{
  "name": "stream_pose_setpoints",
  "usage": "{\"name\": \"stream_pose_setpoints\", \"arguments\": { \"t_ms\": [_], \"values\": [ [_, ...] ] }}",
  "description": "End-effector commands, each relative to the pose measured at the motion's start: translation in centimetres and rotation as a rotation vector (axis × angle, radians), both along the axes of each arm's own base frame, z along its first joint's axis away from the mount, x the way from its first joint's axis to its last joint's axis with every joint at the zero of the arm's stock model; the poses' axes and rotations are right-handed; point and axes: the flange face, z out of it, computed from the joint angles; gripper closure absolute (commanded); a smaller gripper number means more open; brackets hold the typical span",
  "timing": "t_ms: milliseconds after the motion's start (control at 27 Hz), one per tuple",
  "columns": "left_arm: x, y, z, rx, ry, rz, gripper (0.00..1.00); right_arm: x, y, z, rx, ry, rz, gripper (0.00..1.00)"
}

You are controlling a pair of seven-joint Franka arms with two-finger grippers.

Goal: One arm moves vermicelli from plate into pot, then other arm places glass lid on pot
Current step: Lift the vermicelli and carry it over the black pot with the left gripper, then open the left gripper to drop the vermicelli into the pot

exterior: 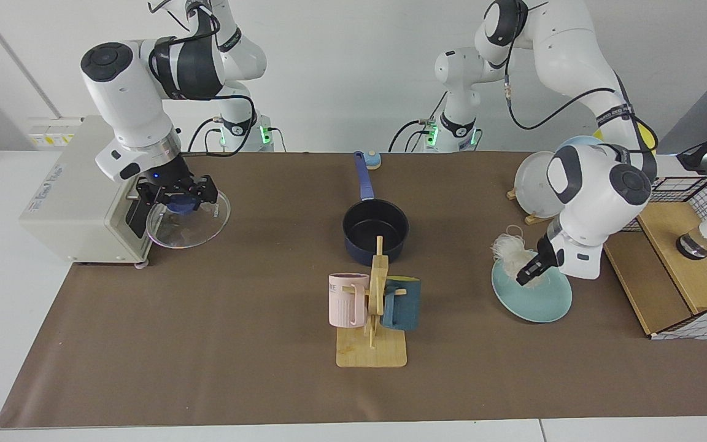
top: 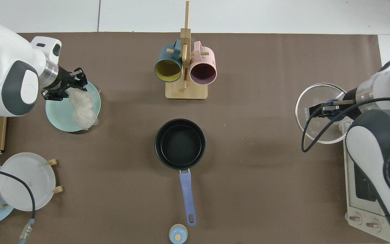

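Above the plate (exterior: 534,298), the left gripper (exterior: 528,270) is pinching the vermicelli (exterior: 509,248) — it should be rising clear before swinging toward the pot (exterior: 375,232), whose handle is pointing toward the arms' bases. The right gripper (exterior: 175,195) is gripping the glass lid (exterior: 189,216) aloft — level, beside the toaster oven (exterior: 74,196).

Brown-covered table (exterior: 206,344) with pot (exterior: 375,230), teal plate (exterior: 544,301), wooden mug rack (exterior: 372,350), white appliance (exterior: 65,202).
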Motion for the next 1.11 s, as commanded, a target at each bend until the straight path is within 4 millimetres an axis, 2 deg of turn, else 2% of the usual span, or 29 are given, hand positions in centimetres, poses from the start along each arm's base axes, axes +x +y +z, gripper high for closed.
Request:
{"name": "stream_pose_setpoints", "arguments": {
  "t_ms": [0, 111, 296, 481, 667, 704, 889, 1000, 1074],
  "values": [
    [-3.1, -7.6, 4.7, -0.022, 0.025, -0.035, 1.00, -0.6, 0.0, 0.3, 0.027, 0.023, -0.024, 1.00],
    [-4.5, -11.9, 6.0, -0.034, 0.020, -0.048, 1.00, -0.8, 0.5, 0.1, 0.025, 0.038, -0.016, 1.00],
    [-7.6, -20.4, 6.3, -0.028, 0.018, -0.112, 1.00, -0.9, 0.5, 0.1, 0.024, 0.041, -0.016, 1.00],
    [-10.8, -25.7, 5.8, -0.056, -0.009, -0.188, 1.00, -0.8, 0.1, 0.0, 0.023, 0.043, -0.020, 1.00],
    [-13.5, -28.7, 4.0, -0.071, -0.030, -0.215, 1.00, -0.9, 0.1, 0.0, 0.024, 0.044, -0.022, 1.00],
    [-13.9, -28.9, 3.4, -0.068, -0.028, -0.221, 1.00, -1.0, 0.1, -0.1, 0.023, 0.047, -0.022, 1.00],
    [-14.4, -29.1, 2.8, -0.072, -0.052, -0.233, 1.00, -1.3, 0.2, -0.3, 0.015, 0.052, -0.017, 1.00],
    [-14.8, -29.3, 1.1, -0.070, -0.043, -0.240, 1.00, -1.5, 0.2, -0.3, 0.021, 0.052, -0.020, 1.00],
    [-15.8, -30.5, -0.5, -0.074, -0.041, -0.259, 1.00, -1.5, 0.2, -0.6, 0.022, 0.058, -0.022, 1.00]
  ]
}}
